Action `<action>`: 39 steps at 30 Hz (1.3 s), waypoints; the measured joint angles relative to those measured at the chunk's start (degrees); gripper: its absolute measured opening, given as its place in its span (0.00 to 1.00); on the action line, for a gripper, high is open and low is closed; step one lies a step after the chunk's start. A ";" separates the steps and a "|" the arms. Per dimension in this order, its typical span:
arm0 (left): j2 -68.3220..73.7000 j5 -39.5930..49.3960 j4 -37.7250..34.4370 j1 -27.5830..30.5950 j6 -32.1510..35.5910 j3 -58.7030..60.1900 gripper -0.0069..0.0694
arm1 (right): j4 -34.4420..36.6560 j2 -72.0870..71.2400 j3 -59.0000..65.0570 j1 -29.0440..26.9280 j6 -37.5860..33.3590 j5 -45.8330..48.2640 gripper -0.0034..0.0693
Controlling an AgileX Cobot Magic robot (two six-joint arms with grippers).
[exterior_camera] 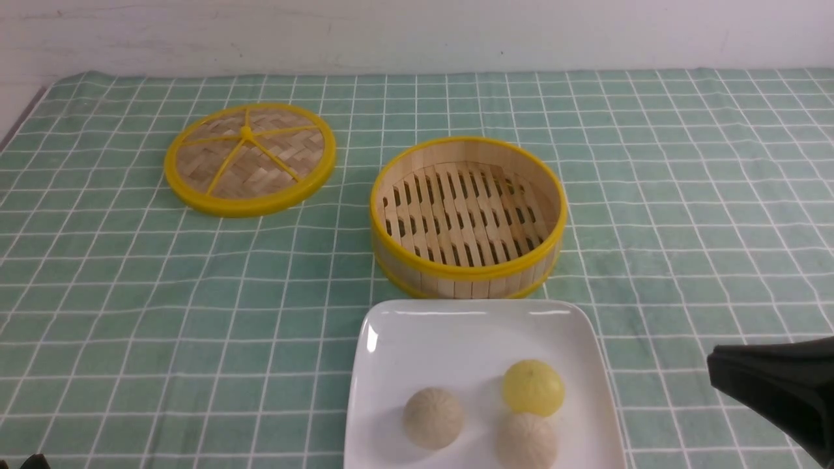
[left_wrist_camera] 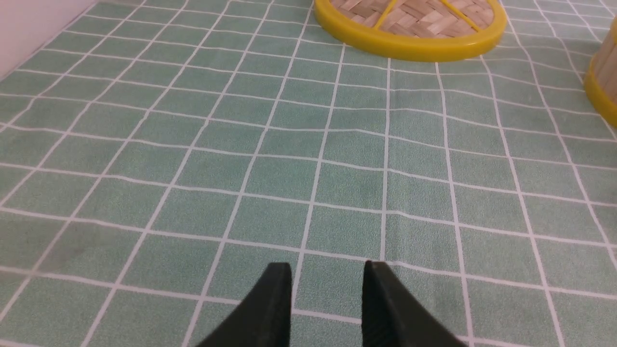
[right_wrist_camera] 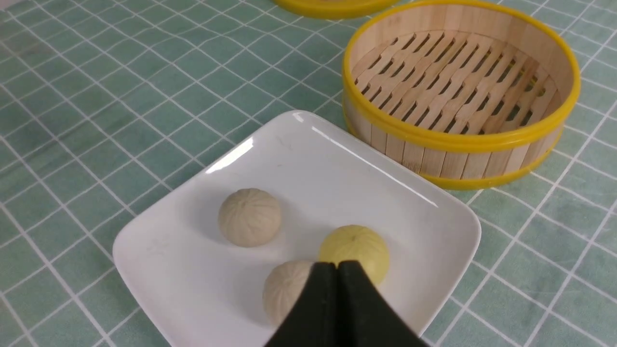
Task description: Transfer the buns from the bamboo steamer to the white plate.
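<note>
The yellow bun (exterior_camera: 533,388) and the cream bun (exterior_camera: 526,442) sit on the white plate (exterior_camera: 449,339), close together toward its right side in the front view; the greyish-tan bun (exterior_camera: 433,418) lies on the plate to their left, with bare plate between. The bamboo steamer (exterior_camera: 469,215) stands just beyond the plate's far edge, its slatted floor bare. Farther out, to the left, the woven lid (exterior_camera: 251,156) lies flat on the checked cloth (exterior_camera: 163,312), well apart from the plate. Open cloth extends left of the plate and right of the steamer; a pale wall (exterior_camera: 417,36) borders the far side.

The right gripper (right_wrist_camera: 337,270) has its fingers pressed together, pinching nothing. The left gripper (left_wrist_camera: 328,270) stands spread over cloth, nothing between its fingers.

The front view cuts off the plate's near edge. In the right wrist view, the fingers partly hide the cream bun.
</note>
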 joint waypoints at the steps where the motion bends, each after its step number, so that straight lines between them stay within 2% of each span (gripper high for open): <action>1: 0.00 0.00 0.00 0.00 0.00 0.00 0.41 | 0.00 -0.55 0.38 0.00 0.00 0.07 0.05; 6: 0.00 0.00 0.00 0.00 0.00 0.00 0.41 | -0.26 -5.25 3.50 -2.64 -0.48 -0.20 0.05; 9: 0.00 0.00 0.00 0.00 0.00 0.00 0.41 | -0.37 -11.31 8.47 -10.87 -0.69 -0.18 0.05; 10: 0.00 0.00 0.00 0.00 0.00 0.00 0.41 | -0.45 -12.81 9.22 -12.04 -0.69 -0.18 0.05; 11: 0.00 0.00 0.00 0.00 0.00 0.00 0.41 | -0.45 -16.66 12.37 -16.81 -0.69 -0.18 0.05; 12: 0.00 0.00 0.00 0.00 0.00 0.00 0.41 | -0.45 -17.81 13.17 -17.42 -0.69 -0.18 0.05; 13: 0.00 0.00 0.00 0.00 0.00 0.00 0.41 | -0.45 -22.50 16.36 -22.72 -0.69 -0.18 0.05; 16: 0.00 0.00 0.00 0.00 0.00 0.00 0.41 | -0.45 -30.38 22.17 -30.43 -0.69 -0.18 0.06; 17: 0.00 0.00 0.00 0.00 0.00 0.00 0.41 | -0.45 -30.84 22.53 -30.93 -0.69 -0.18 0.06; 20: 0.00 0.00 0.00 0.00 0.00 0.00 0.41 | -0.40 -36.67 28.10 -38.13 -0.69 -0.10 0.06; 25: 0.00 0.07 0.00 0.00 0.00 0.00 0.41 | -0.33 -37.43 31.26 -42.17 -0.69 -1.38 0.07; 39: 0.00 0.07 0.00 0.00 0.00 0.00 0.41 | -0.27 -37.43 31.26 -43.80 -0.70 -1.47 0.10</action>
